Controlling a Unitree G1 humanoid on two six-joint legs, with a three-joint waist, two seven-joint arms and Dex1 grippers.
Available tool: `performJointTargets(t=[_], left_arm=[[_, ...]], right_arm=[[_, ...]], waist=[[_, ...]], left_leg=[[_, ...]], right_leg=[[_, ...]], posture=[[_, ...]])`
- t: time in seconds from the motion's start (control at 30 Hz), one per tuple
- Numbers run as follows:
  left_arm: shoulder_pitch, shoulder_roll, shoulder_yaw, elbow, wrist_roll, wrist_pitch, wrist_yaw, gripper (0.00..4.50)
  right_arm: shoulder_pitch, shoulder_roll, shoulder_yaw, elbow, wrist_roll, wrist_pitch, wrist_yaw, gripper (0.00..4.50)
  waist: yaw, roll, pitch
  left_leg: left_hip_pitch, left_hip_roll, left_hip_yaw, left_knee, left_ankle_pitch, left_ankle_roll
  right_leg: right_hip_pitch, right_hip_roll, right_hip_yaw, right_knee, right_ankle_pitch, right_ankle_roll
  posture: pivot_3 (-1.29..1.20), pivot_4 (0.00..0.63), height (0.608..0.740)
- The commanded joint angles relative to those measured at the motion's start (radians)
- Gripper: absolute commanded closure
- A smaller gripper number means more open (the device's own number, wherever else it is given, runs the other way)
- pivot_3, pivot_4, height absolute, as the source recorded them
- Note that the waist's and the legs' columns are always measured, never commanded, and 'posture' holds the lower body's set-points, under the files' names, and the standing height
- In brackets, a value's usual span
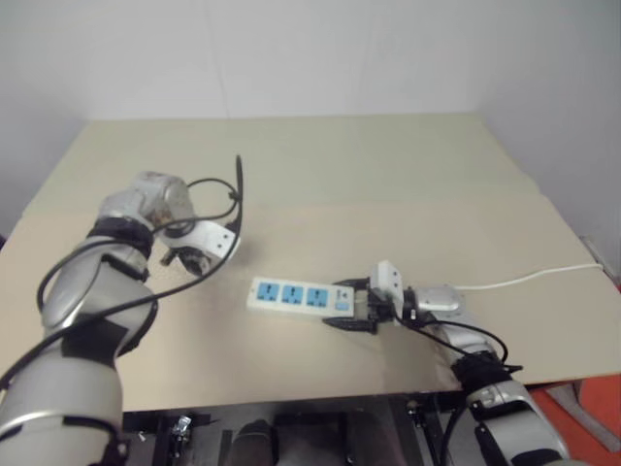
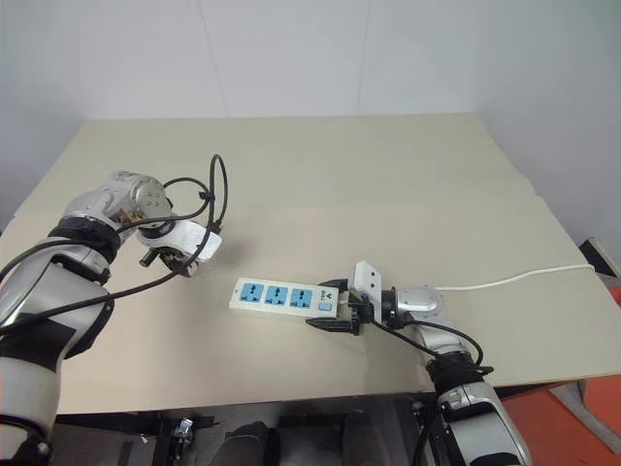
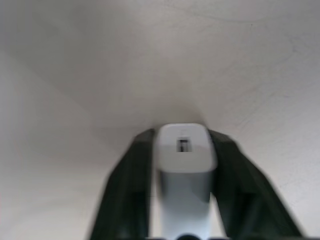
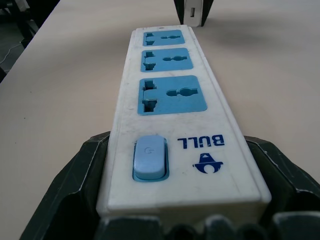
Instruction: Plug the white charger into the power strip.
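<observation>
So the right gripper (image 4: 182,220) is clamping the switch end of the long flat white power strip with three blue sockets (image 2: 283,297), pinning it near the table's front edge. Further back and left, the left gripper (image 3: 182,200) is squeezing the small boxy white charger (image 3: 184,150) against the tan tabletop (image 2: 388,175). Pickup step, looks like; next it needs lifting and lining up over a socket.

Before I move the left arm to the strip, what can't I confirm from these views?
- White charger: its prongs, hidden behind its body in the left wrist view; in the head views the left end effector covers it.
- Power strip: its cord end, cut off in the right wrist view between the right end effector's fingers.
</observation>
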Motion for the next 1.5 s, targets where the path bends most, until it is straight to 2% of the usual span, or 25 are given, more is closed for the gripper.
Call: performJointTargets(t=[0.03, 0.17, 0.4, 0.57, 0.7, 0.83, 0.97, 1.17, 1.4, 1.5], left_arm=[[0.007, 0.006, 0.03, -0.006, -0.005, -0.016, -0.018, 3.48], [0.007, 0.017, 0.107, -0.029, -0.079, -0.032, -0.066, 3.48], [0.01, -0.016, 0.429, -0.174, -0.429, 0.173, -0.172, 3.48], [0.081, -0.077, 0.598, -0.395, -0.657, 0.341, -0.179, 3.48], [0.202, -0.151, 0.686, -0.688, -0.818, 0.557, -0.062, 3.48], [0.331, -0.206, 0.724, -0.949, -0.943, 0.75, 0.054, 3.48], [0.428, -0.204, 0.733, -1.115, -1.055, 0.872, 0.073, 3.48], [0.551, -0.155, 0.709, -1.227, -1.119, 0.96, 0.071, 3.48], [0.665, -0.202, 0.732, -1.272, -1.162, 0.918, 0.134, 3.48], [0.714, -0.2, 0.716, -1.298, -1.191, 0.961, 0.136, 3.48]], right_arm=[[0.025, 0.006, 0.03, -0.01, -0.018, 0.017, 0.01, 1.05], [0.038, 0.007, 0.045, -0.024, -0.023, 0.009, 0.025, 1.05], [0.047, 0.015, 0.056, -0.042, -0.018, -0.02, 0.059, 1.05], [0.037, 0.019, 0.075, -0.009, -0.042, -0.054, 0.075, 1.05], [0.037, 0.034, 0.076, 0.013, -0.039, -0.041, 0.07, 1.05], [0.031, 0.041, 0.074, 0.038, -0.049, -0.047, 0.056, 1.05], [0.036, 0.04, 0.073, 0.035, -0.048, -0.045, 0.054, 1.05], [0.041, 0.039, 0.07, 0.03, -0.049, -0.041, 0.051, 1.05], [0.04, 0.037, 0.067, 0.032, -0.048, -0.038, 0.046, 1.05], [0.039, 0.038, 0.067, 0.031, -0.048, -0.036, 0.045, 1.05]], waist=[[0.0, 0.0, 0.0], [-0.001, 0.0, 0.0], [-0.002, 0.0, 0.0], [-0.007, 0.0, 0.0], [-0.014, 0.0, 0.0], [-0.021, 0.0, -0.001], [-0.024, 0.0, -0.001], [-0.023, 0.0, -0.001], [-0.022, 0.0, -0.002], [-0.022, 0.0, -0.002]], left_leg=[[0.0, 0.0, 0.0, 0.0, 0.0, 0.0], [0.0, 0.0, 0.0, 0.0, 0.0, 0.0], [-0.004, 0.001, -0.002, 0.0, 0.0, 0.0], [-0.004, 0.001, -0.002, 0.0, 0.0, 0.001], [-0.002, 0.001, -0.003, 0.0, 0.0, 0.001], [0.0, 0.002, -0.008, 0.0, 0.0, 0.001], [0.001, 0.001, -0.008, 0.0, 0.0, 0.001], [0.004, 0.001, -0.008, -0.001, 0.0, 0.0], [0.004, 0.001, -0.008, -0.001, 0.0, 0.0], [0.004, 0.001, -0.008, -0.001, 0.0, 0.0]], right_leg=[[0.0, 0.0, 0.0, 0.0, 0.0, 0.0], [0.0, 0.0, 0.0, 0.001, 0.0, 0.0], [-0.002, 0.0, -0.002, 0.0, 0.0, 0.0], [-0.002, 0.0, -0.002, 0.001, 0.0, 0.0], [-0.002, 0.0, -0.001, 0.001, 0.0, 0.0], [-0.001, 0.0, 0.0, 0.002, 0.0, 0.0], [0.0, 0.0, 0.001, 0.003, 0.0, 0.0], [0.002, 0.0, 0.001, 0.002, 0.0, 0.0], [0.002, -0.001, 0.001, 0.001, 0.0, 0.0], [0.002, -0.001, 0.001, 0.001, 0.0, 0.0]], posture=[[0.0, 0.15, 0.74], [0.0, 0.15, 0.74], [0.0, 0.15, 0.74], [0.0, 0.15, 0.74], [0.0, 0.15, 0.74], [0.0, 0.15, 0.74], [0.0, 0.15, 0.74], [0.0, 0.15, 0.74], [0.0, 0.15, 0.74], [0.0, 0.15, 0.74]])
